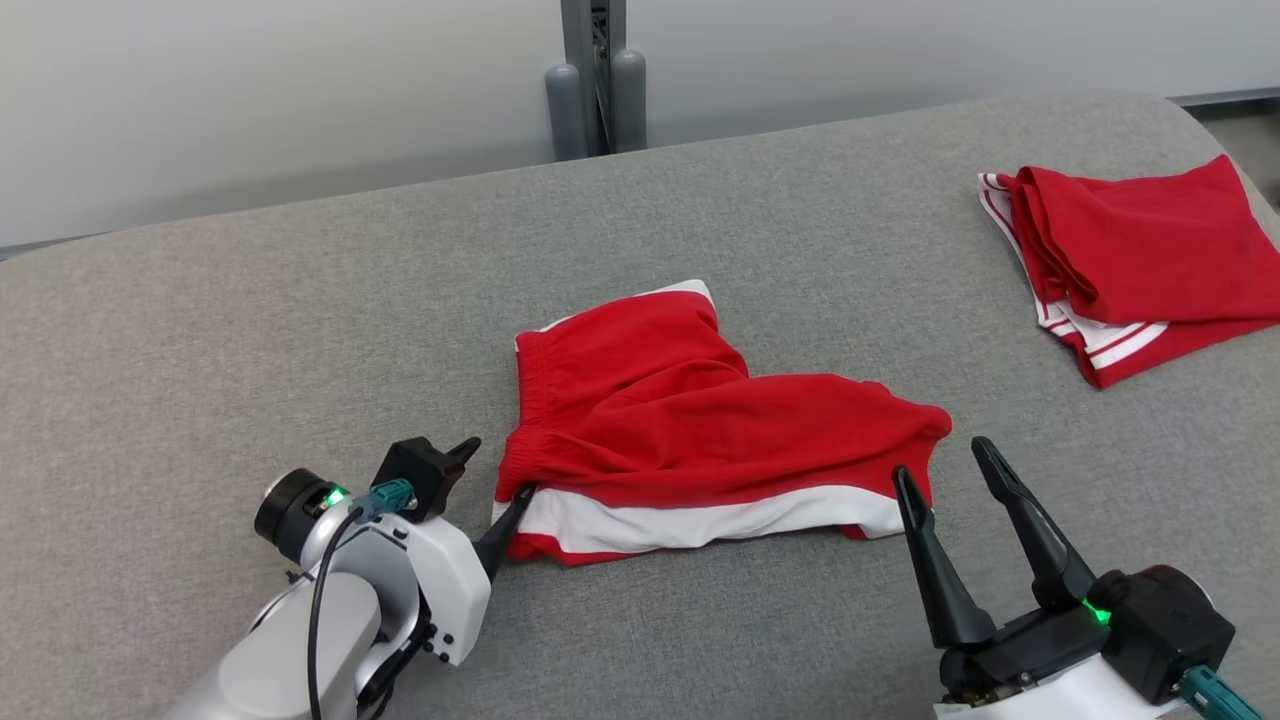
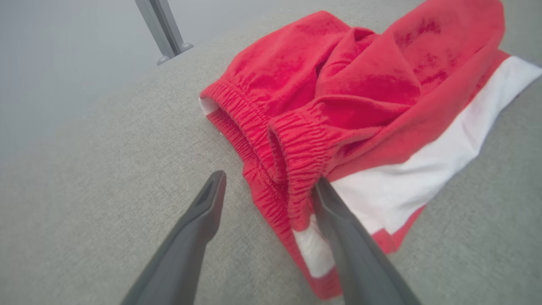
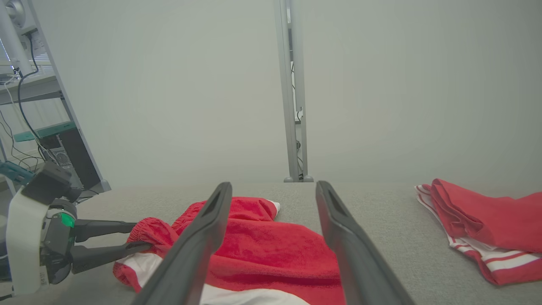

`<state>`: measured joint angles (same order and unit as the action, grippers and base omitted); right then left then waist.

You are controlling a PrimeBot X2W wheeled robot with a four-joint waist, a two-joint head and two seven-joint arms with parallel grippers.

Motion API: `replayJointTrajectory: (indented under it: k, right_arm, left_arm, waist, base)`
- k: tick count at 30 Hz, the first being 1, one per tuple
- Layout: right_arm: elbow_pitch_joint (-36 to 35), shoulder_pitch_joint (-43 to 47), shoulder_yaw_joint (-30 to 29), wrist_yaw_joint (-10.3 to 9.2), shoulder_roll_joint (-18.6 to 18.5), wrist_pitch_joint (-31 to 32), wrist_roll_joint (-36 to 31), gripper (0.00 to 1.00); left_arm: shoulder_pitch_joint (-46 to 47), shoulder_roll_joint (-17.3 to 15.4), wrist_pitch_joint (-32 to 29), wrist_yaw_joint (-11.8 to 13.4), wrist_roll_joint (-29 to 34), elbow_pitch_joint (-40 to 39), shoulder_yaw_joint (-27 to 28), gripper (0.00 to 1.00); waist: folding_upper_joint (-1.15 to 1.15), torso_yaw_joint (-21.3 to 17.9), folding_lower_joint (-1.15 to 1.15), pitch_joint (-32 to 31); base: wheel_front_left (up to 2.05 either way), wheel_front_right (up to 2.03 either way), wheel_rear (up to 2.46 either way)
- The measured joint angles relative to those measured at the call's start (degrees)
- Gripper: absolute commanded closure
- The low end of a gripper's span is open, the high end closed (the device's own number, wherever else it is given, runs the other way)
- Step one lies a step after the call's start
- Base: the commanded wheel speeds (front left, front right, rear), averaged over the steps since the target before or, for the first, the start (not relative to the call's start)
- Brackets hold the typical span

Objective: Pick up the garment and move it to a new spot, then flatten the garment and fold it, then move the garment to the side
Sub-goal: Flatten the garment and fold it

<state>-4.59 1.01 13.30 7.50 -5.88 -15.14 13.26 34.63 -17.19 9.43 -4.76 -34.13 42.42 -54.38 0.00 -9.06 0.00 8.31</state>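
The garment (image 1: 700, 420), red shorts with a white band, lies rumpled in the middle of the grey table (image 1: 200, 350). My left gripper (image 1: 497, 470) is open at the garment's left end. In the left wrist view the gathered waistband (image 2: 296, 152) sits between the spread fingers of the left gripper (image 2: 269, 180), and one finger (image 2: 338, 220) rests over the white band. My right gripper (image 1: 940, 460) stands open just off the garment's right end, holding nothing. In the right wrist view the right gripper (image 3: 273, 186) points over the garment (image 3: 262, 245), with the left gripper (image 3: 142, 236) at the far end.
A second red garment (image 1: 1140, 250) with white stripes lies folded at the table's far right, near the edge. A grey post (image 1: 595, 80) stands behind the table's back edge. Shelving with cables (image 3: 38, 127) is off to the left.
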Motion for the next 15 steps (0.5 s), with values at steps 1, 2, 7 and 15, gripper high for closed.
replayJointTrajectory:
  k: [1, 2, 7, 15]
  right_arm:
    - [0.0, 0.3, 0.1, 0.0, 0.0, 0.0, 0.0, 0.0]
    - [0.1, 0.6, 0.4, 0.0, 0.0, 0.0, 0.2, 0.0]
    - [0.3, 1.0, 0.8, 0.0, -0.1, 0.0, 0.4, 0.0]
    - [0.8, 2.5, 0.9, 0.0, -0.5, 0.0, 0.5, 0.0]
  left_arm:
    - [-0.9, -0.1, 0.0, 0.3, -0.8, -0.9, 0.3, 0.0]
    - [-1.7, -0.4, -0.2, 0.5, -1.2, -2.1, 0.5, 0.0]
    - [-6.4, -3.0, -2.4, 3.0, -3.2, -9.2, 1.2, 0.0]
    - [-15.4, -8.6, -0.8, 11.3, -4.9, -25.6, 4.4, 0.0]
  waist:
    - [0.0, 0.3, 0.0, -0.3]
    - [0.0, 0.6, 0.0, -0.7]
    - [0.0, 2.2, 0.0, -2.6]
    - [0.0, 4.7, 0.0, -6.1]
  base:
    - [0.0, 0.0, 0.0]
    - [0.0, 0.0, 0.0]
    - [0.0, 0.0, 0.0]
    - [0.0, 0.0, 0.0]
